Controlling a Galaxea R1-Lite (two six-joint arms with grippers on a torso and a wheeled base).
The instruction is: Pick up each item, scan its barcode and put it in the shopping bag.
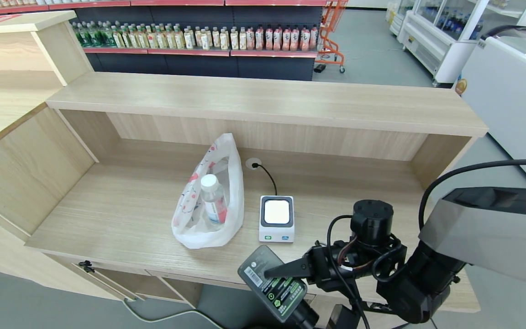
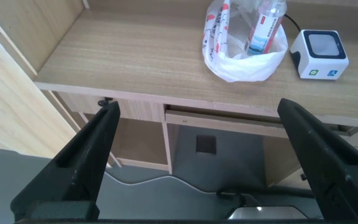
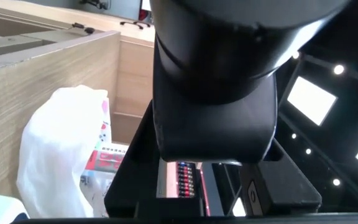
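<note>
1. Right claw [image 1: 286, 274]: pressed together on a dark flat pouch [image 1: 270, 285], one finger lying across its upper face. The pouch is held clear of the counter [image 1: 121, 205], out at the near edge.
2. Pouch: a white barcode label [image 1: 255, 273] sits at the end farthest from the claw and faces upward, toward the head camera.
3. Scanner [image 1: 276, 218]: stands on the counter just beyond the claw. Its pale window faces up, and its cable [image 1: 267, 176] runs away to a hole in the counter top.
4. Shopping bag [image 1: 233, 205]: stands open beside the scanner, on the claw's left and near it. One bottle [image 1: 213, 201] is already upright inside.
5. Left claw [image 2: 199, 112]: spread wide with nothing between the fingers, held before the counter front, well apart from the bag.
6. Step in hand, by judgement: the bottle appears finished and the pouch is lifted but not yet scanned.
7. Next move, by judgement: carry the pouch forward over the scanner window. The wrist must turn so the label faces down onto the glass, since it now faces the wrong way. The grip should stay off the label.
</note>
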